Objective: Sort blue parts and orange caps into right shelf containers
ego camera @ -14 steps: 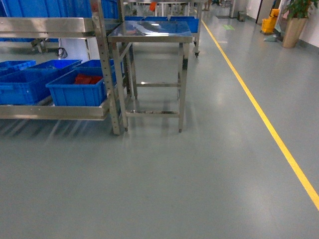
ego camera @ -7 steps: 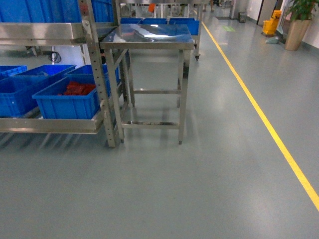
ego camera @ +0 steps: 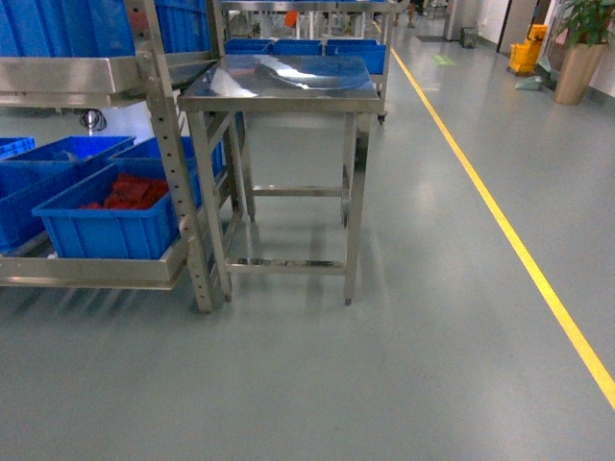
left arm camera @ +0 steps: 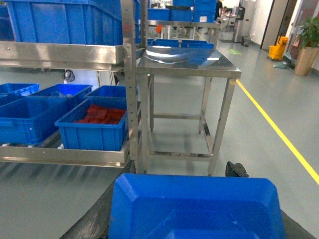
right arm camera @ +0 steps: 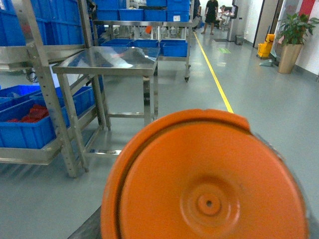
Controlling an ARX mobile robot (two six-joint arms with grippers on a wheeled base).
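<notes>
You look over a grey workshop floor (ego camera: 384, 384) with a yellow line (ego camera: 509, 240) running down its right side, away from the steel worktop (ego camera: 279, 82). That worktop is your landmark: it stands on four legs with a bare, shiny top. Just left of it, touching or nearly so, stands a steel shelf rack (ego camera: 178, 192). On the rack's lower shelf, left of the worktop, sit the blue crates (ego camera: 106, 226); the nearest one holds red-orange pieces (ego camera: 130, 190), and the ones further left look empty as far as you can see. More blue crates (ego camera: 67, 24) sit on the upper shelf, and others on a cart (ego camera: 307, 46) behind the worktop. Far right of the worktop stand a potted plant (ego camera: 579, 43) and a yellow mop bucket (ego camera: 527, 50).

The left wrist view is filled at the bottom by a blue part (left arm camera: 197, 206); the right wrist view by an orange cap (right arm camera: 209, 184). Each hand is partly closed, most likely holding the thing in its view.
</notes>
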